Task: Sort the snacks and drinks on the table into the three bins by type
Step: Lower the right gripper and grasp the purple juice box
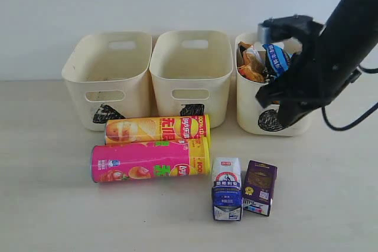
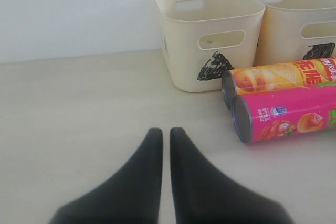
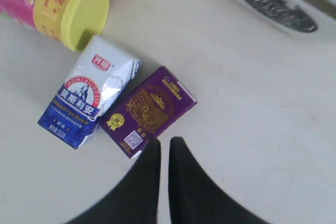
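Observation:
The yellow-orange can (image 1: 156,129) and pink can (image 1: 150,162) lie side by side on the table (image 1: 47,205) in front of the bins. A white and blue carton (image 1: 227,189) and a purple carton (image 1: 260,187) lie to their right. The blue bag (image 1: 276,57) and orange bag (image 1: 253,63) sit in the circle bin (image 1: 295,125). My right gripper (image 3: 161,142) is shut and empty, hanging above the table beside the purple carton (image 3: 149,109). My left gripper (image 2: 165,132) is shut, empty and well above the table, apart from the pink can (image 2: 289,114).
The triangle bin (image 1: 106,75) and the square bin (image 1: 192,75) stand left of the circle bin against a pale wall. My right arm (image 1: 322,57) crosses in front of the circle bin. A black cable (image 1: 354,123) trails at the right.

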`<state>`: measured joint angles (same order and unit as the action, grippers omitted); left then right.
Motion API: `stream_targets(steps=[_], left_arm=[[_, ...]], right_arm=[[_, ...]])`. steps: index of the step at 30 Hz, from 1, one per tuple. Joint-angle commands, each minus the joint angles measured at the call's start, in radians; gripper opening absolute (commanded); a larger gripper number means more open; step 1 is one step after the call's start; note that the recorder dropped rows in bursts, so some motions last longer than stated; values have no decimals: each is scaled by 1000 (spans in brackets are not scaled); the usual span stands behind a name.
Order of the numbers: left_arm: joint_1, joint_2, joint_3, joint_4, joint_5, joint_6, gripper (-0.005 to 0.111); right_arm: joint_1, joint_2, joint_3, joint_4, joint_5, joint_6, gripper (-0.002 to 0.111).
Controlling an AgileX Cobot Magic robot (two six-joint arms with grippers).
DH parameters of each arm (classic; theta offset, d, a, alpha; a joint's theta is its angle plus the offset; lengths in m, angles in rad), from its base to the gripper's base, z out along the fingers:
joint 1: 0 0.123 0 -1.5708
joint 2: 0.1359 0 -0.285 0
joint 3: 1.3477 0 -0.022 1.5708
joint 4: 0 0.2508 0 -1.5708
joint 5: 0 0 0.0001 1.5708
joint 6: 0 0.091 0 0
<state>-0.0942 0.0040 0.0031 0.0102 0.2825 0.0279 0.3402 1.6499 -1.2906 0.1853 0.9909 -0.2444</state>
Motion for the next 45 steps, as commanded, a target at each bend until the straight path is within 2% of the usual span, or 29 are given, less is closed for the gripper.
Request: stream_targets(steps=[1, 11, 13, 16, 19, 21, 25, 45], left_arm=[[3, -4, -3, 3, -6, -9, 4], [3, -4, -3, 3, -6, -9, 4], [3, -4, -3, 3, -6, -9, 4], [3, -4, -3, 3, -6, -9, 4], [3, -4, -3, 3, -4, -9, 4], [3, -4, -3, 3, -4, -9, 4], [3, -4, -3, 3, -4, -9, 4], [3, -4, -3, 3, -4, -9, 4]], right_arm=[[101, -13, 34, -185, -52, 244, 0], [159, 18, 34, -199, -1, 529, 1], [157, 41, 34, -199, 21, 574, 6], [157, 77, 34, -193, 25, 620, 28], [157, 110, 34, -191, -15, 634, 61], [157, 135, 34, -195, -32, 647, 74], [157, 178, 34, -221, -41, 690, 71], [157, 330, 34, -241, -168, 705, 71]])
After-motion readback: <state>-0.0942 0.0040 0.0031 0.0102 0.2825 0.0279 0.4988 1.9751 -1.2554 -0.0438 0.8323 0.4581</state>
